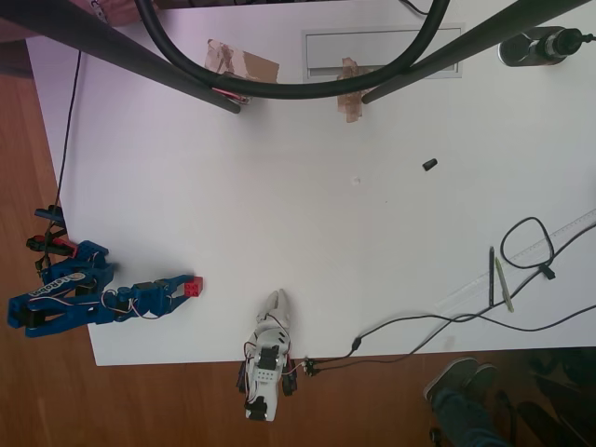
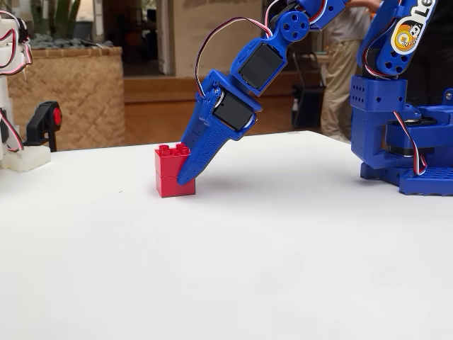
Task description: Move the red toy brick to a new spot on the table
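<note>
**Pincer down at the red brick, lift not yet made**

White bench (image 2: 233,283) fills the front of the fixed view, bare and smooth; behind that bare part sits the red toy brick (image 2: 173,171), flat on the bench with its studs up; it looks like two small red blocks stacked. In the overhead view the red toy brick (image 1: 192,287) lies near the bench edge at about 8 o'clock from the middle of the bench; the blue arm (image 1: 65,298) lies just at 9 o'clock of it.

Blue pincer (image 2: 190,170) comes down at a slant and its tip is right up against the brick's side, at 3 o'clock of the brick in the fixed view; one blue finger crosses the brick's front corner. I cannot tell if the fingers are spread or pressed on the brick, because the other finger is hidden; in the overhead view the pincer (image 1: 182,285) looks to reach along the brick's sides, but it is too small to be sure.

My guess at the step: this is the grab, at the very start of the job; the brick is not off the bench yet.

Next move, as I judge it: squeeze firmly on both sides, lift a little, then carry it toward the open middle of the bench, around 2 o'clock from where it is now; a small black cylinder (image 1: 429,165) lies far off, well out of the way; a loose grip could tip the brick over.
</note>
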